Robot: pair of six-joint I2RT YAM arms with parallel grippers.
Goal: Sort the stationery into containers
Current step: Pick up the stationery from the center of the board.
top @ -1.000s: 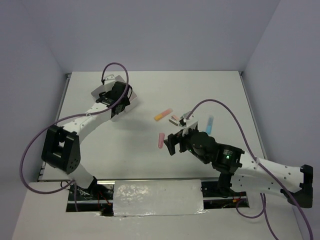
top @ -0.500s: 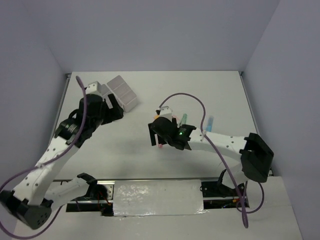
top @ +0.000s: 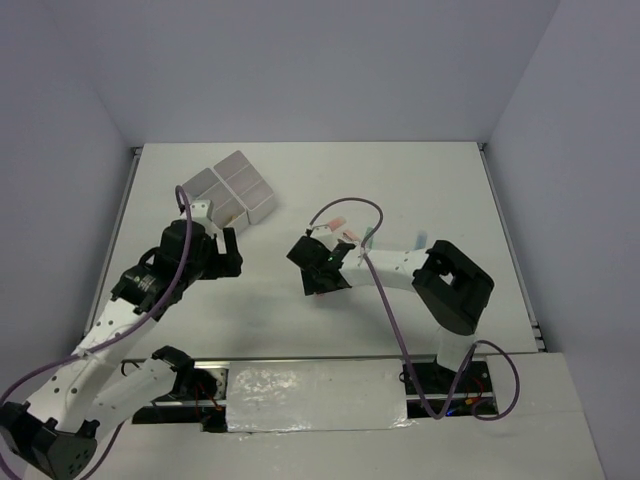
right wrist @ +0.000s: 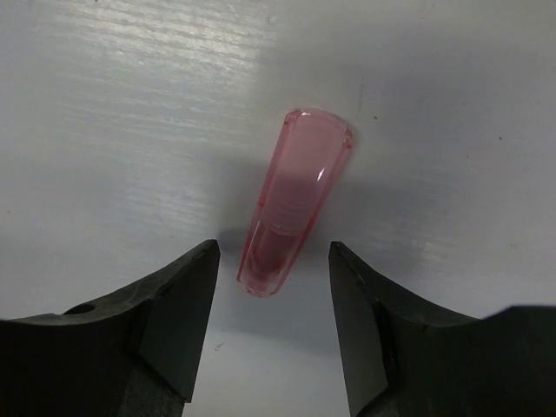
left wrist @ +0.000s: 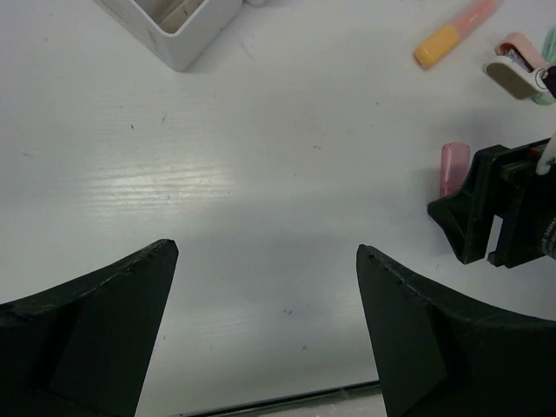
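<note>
Right gripper (right wrist: 271,254) released, jaws spread to either side of the pink marker's (right wrist: 294,201) near end. The marker lies flat on the white table (right wrist: 104,104), clear of both fingers. Left gripper (left wrist: 265,252) released, empty, above the table near the white compartment block (top: 232,187). Orange marker (left wrist: 452,33) lies loose.

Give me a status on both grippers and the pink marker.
Right gripper open, straddling pink marker, not gripping. Left gripper open, empty, away from containers. Nothing blocking the marker.
</note>
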